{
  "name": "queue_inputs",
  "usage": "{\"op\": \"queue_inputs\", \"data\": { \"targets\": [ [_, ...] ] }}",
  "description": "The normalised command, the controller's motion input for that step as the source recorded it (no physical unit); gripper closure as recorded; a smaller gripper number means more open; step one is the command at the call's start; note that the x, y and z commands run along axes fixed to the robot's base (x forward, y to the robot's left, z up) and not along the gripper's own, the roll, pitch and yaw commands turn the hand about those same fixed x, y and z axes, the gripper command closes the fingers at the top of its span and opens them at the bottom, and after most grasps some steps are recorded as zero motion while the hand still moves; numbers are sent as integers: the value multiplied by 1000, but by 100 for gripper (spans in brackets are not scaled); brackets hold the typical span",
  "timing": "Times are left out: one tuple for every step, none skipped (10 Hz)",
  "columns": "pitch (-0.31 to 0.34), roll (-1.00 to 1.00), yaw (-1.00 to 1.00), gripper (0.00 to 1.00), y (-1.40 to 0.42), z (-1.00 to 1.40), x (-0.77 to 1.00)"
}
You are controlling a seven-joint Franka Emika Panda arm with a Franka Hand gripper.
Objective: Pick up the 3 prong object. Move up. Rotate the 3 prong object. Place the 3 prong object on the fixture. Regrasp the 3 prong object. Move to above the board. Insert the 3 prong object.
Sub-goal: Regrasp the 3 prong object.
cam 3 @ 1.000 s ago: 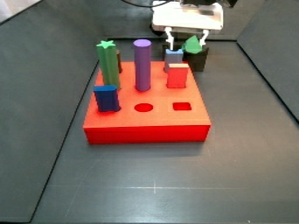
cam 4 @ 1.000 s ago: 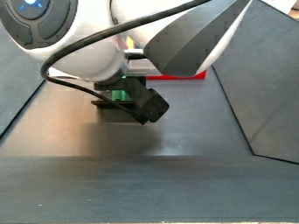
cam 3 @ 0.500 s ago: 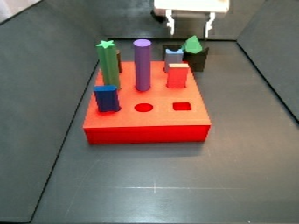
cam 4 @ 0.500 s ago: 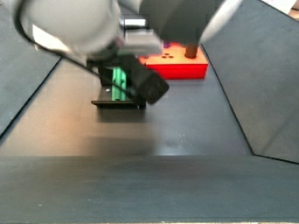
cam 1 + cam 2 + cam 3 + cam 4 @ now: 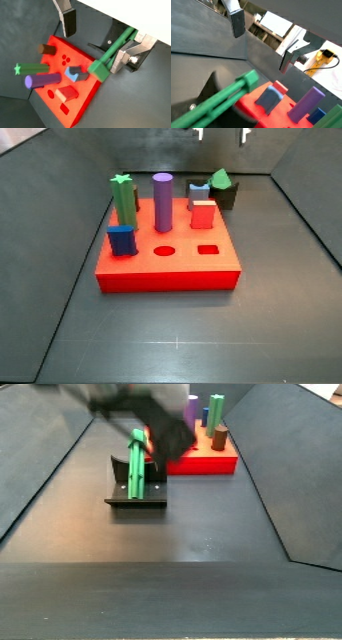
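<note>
1. The gripper hangs high above the fixture, at the very top edge of a side view; its jaws are spread wide and nothing is between them
2. Both wrist views confirm this: the silver fingers stand well apart, with only open air between the dark pads
3. The 3 prong object rests on the fixture, just off the board at about one o'clock from its middle; in the other side view it leans as a long green bar against the bracket's upright
4. I judge the step in hand to be the regrasp, since the piece is set down and the pincer is free
5. To do it well, the gripper should come straight down with the jaws kept spread until the pads sit on either side of the green shaft, then close squarely on flat faces so the peg does not twist
6. It should grip high enough to leave the lobed end clear, as that end must enter the board
7. The red block with pale top stands close at about seven o'clock from the fixture, so the descent needs to stay clear of it
8. The round hole and square hole lie open near the board's front edge; which seat suits the peg I cannot tell
</note>
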Motion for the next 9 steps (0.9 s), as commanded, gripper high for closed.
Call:
{"op": "queue_inputs", "data": {
  "targets": [
    [27,1000,30,0,-1000,912,-42],
    [21,1000,30,0,-1000,859,-64],
    [19,1000,30,0,-856,663,-60],
    [18,1000,30,0,-663,428,-44],
    [17,1000,31,0,-317,47,-8],
    [17,1000,31,0,-178,-7,5],
    [19,1000,32,0,-19,15,2],
    [17,1000,32,0,-19,25,-3],
    [15,1000,33,0,-33,18,0]
  ]
}}
